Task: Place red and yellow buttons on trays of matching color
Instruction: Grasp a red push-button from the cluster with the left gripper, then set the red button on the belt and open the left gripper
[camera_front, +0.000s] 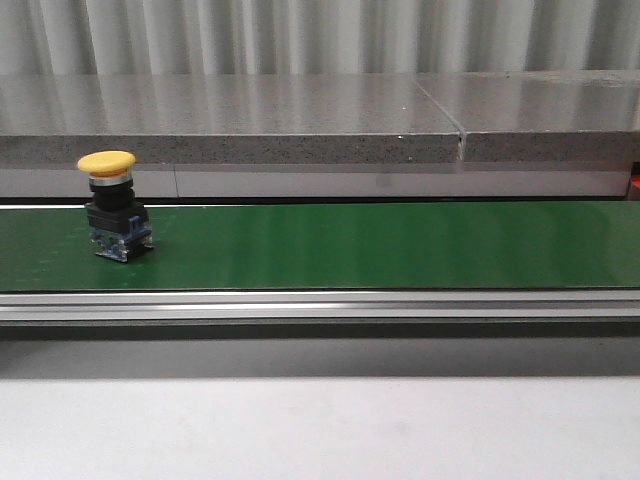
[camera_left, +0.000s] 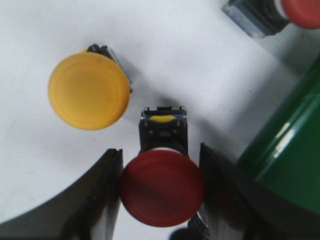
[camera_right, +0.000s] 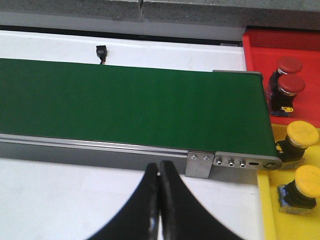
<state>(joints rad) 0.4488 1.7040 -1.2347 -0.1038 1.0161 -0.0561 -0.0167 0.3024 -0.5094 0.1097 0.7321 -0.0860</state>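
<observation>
Green rubber-like belting of a conveyor (camera_front: 350, 245) ran across the front view, and one yellow mushroom-capped push button on a black and blue base (camera_front: 113, 205) stood upright on it toward the left end. Behind the belt lay a grey speckled stone ledge (camera_front: 250, 120), and in front of it the white desk (camera_front: 320, 430).

In the left wrist view the left pincer (camera_left: 161, 187) had its two black fingers (camera_left: 100, 195) set apart on either side of a red mushroom-capped push button (camera_left: 161, 187). Each finger stood close against the red cap, though whether they pressed on it could not be told. A second yellow-capped button (camera_left: 89, 91) stood just beside it on the white surface, and part of another red-capped button with a grey base (camera_left: 280, 12) showed at the edge of that view, near the green belt's end.

In the right wrist view the right pincer (camera_right: 159, 200) was closed, its black fingertips touching and holding nothing, hovering over the white desk near the belt's metal side rail (camera_right: 100, 150). Beyond the belt's end, two red-capped buttons (camera_right: 287, 80) stood together on a red plastic tray (camera_right: 260, 50), and two yellow-capped buttons (camera_right: 302, 160) stood on a yellow plastic tray (camera_right: 267, 210), one near the conveyor's corner and one a little apart from it.
</observation>
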